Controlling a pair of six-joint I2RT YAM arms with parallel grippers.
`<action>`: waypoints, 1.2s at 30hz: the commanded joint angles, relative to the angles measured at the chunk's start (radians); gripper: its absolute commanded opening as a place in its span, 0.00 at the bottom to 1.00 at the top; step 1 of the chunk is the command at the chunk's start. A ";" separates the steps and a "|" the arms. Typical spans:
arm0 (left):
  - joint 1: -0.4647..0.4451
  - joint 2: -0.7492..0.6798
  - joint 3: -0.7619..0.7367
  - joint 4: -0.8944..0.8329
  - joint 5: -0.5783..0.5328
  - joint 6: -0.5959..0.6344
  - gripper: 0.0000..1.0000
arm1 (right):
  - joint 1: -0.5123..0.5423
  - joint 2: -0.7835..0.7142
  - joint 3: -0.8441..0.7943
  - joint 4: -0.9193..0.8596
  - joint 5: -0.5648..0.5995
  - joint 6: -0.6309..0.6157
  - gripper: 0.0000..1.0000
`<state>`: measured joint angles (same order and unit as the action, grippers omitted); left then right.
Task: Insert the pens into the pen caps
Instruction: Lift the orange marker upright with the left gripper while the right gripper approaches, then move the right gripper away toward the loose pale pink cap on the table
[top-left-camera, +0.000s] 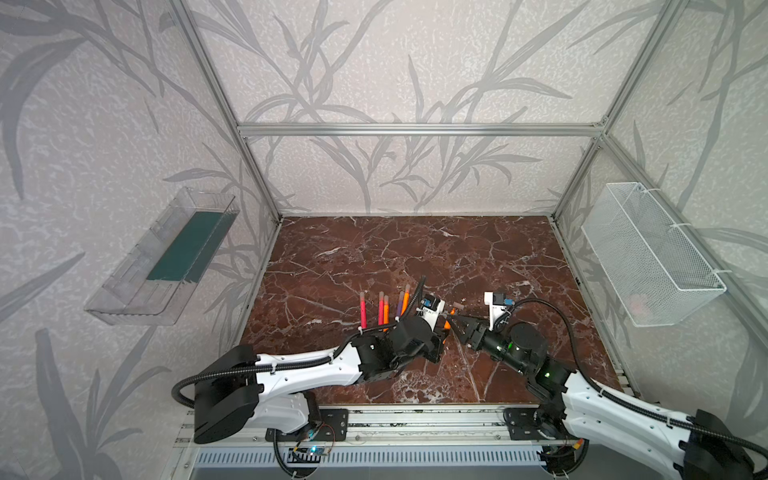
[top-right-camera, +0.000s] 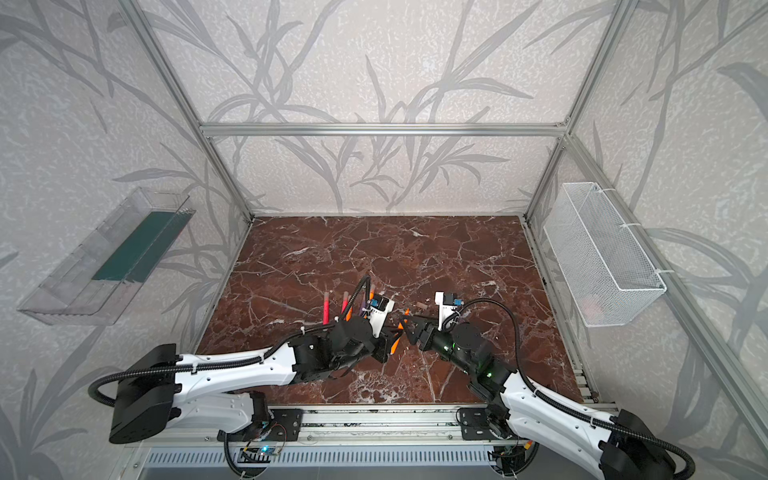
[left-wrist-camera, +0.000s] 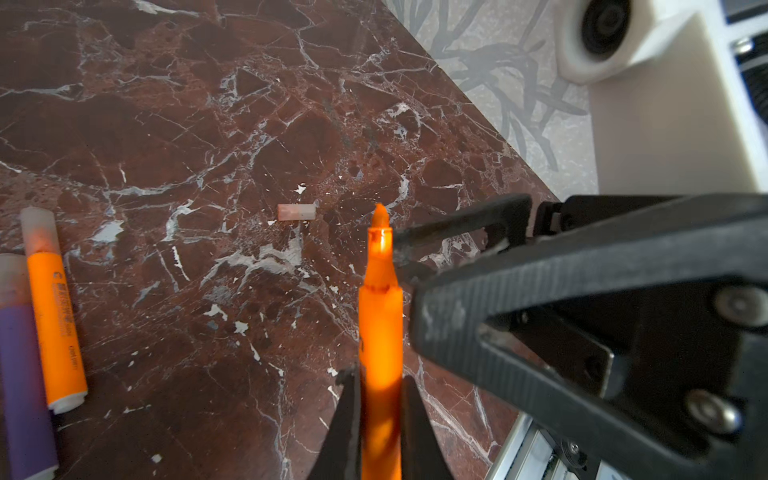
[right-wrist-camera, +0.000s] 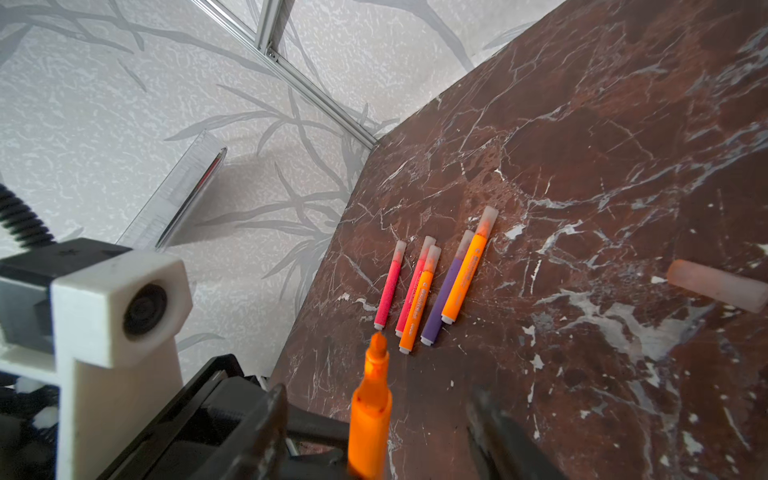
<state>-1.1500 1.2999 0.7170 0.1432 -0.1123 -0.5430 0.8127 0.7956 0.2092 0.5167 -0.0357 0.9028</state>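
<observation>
Left gripper (left-wrist-camera: 380, 374) pinches a slim orange uncapped marker pen (left-wrist-camera: 380, 324) above the brown marble table (top-left-camera: 374, 257) near its front edge; right gripper (right-wrist-camera: 376, 399) holds its fingers spread around the tip, possibly touching.

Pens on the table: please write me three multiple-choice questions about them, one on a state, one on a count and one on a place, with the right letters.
1. The left gripper holds:
A. nothing
B. an uncapped orange pen
C. only a cap

2. How many capped pens lie in a row on the table?
A. three
B. five
C. seven

3. The loose cap lies:
A. on the held pen's tip
B. inside the row
C. on the bare table, apart from the row

Answers:
1 B: the left wrist view shows the jaws shut on the barrel and the tip bare.
2 B: the right wrist view shows two pink, two orange and one purple.
3 C: it rests alone on the marble.
</observation>
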 joint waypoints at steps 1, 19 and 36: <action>0.002 0.012 -0.013 0.049 0.023 0.029 0.01 | 0.014 0.022 0.008 0.055 0.030 0.010 0.63; 0.002 0.020 -0.056 0.103 0.055 0.029 0.23 | 0.041 0.057 0.045 0.020 0.072 -0.016 0.13; 0.001 0.056 -0.082 0.171 0.033 0.032 0.31 | 0.115 0.044 0.073 0.015 0.125 -0.044 0.07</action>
<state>-1.1500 1.3441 0.6521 0.2802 -0.0605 -0.5220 0.9173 0.8520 0.2466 0.5259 0.0616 0.8814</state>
